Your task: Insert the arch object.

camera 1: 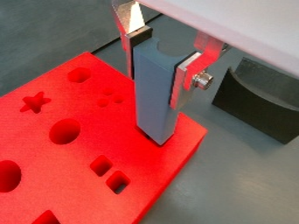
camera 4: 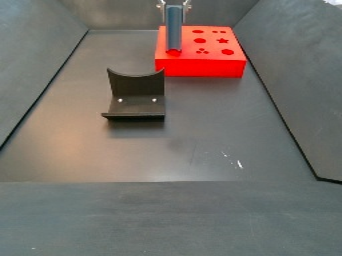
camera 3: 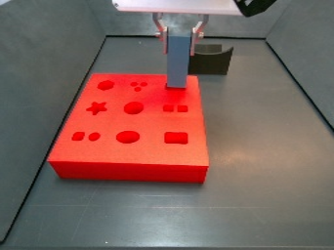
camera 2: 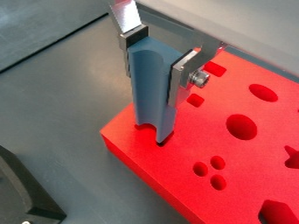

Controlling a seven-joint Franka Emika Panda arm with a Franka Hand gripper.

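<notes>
The arch object (camera 1: 158,92) is a slim blue-grey bar with a curved notch in its lower end (camera 2: 158,131). It stands upright in my gripper (camera 1: 163,54), which is shut on its upper part. The silver fingers (camera 2: 187,66) press its two sides. Its lower end meets the red board (camera 1: 82,166) close to one corner, and any hole beneath it is hidden. In both side views the gripper (camera 3: 178,29) holds the arch object (camera 3: 178,63) (camera 4: 171,22) over the red board (camera 3: 131,146) (camera 4: 201,60).
The red board has several cut-out holes: a star (camera 1: 35,102), circles (camera 1: 65,131) and small squares (camera 1: 103,164). The dark fixture (camera 4: 134,97) stands on the grey floor apart from the board and also shows behind it (camera 3: 212,59). Sloping bin walls surround the floor.
</notes>
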